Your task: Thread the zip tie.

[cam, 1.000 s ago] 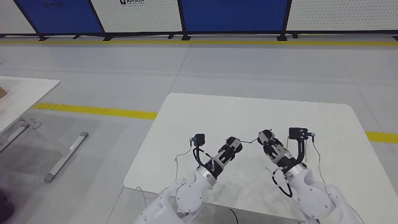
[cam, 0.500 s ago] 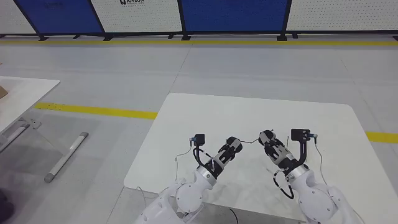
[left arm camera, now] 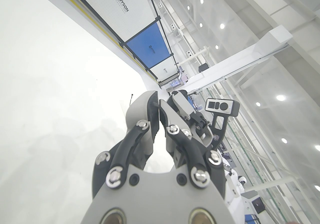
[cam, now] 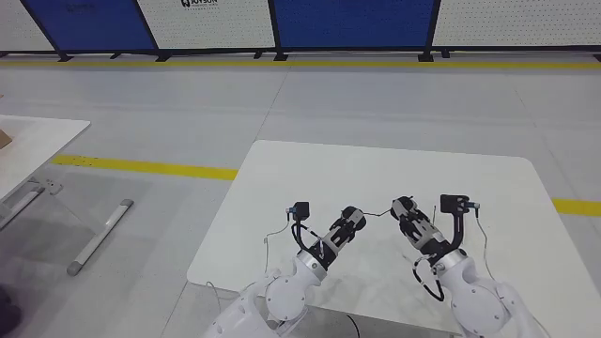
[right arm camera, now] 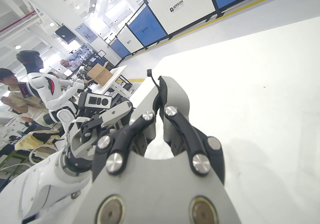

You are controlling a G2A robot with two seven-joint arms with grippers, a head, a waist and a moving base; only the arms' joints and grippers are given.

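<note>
We note left pincer [left arm camera: 158,105] and right pincer [right arm camera: 159,90] both clamped on the zip tie [right arm camera: 150,74]; its long axis spans between them, head just past the right tips.

Blk zip tie [right arm camera: 152,77], wht table [cam: 376,169]

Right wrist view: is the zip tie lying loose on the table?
No, the zip tie is pinched between the shut fingers of the right gripper, with its head end sticking out past the fingertips.
</note>
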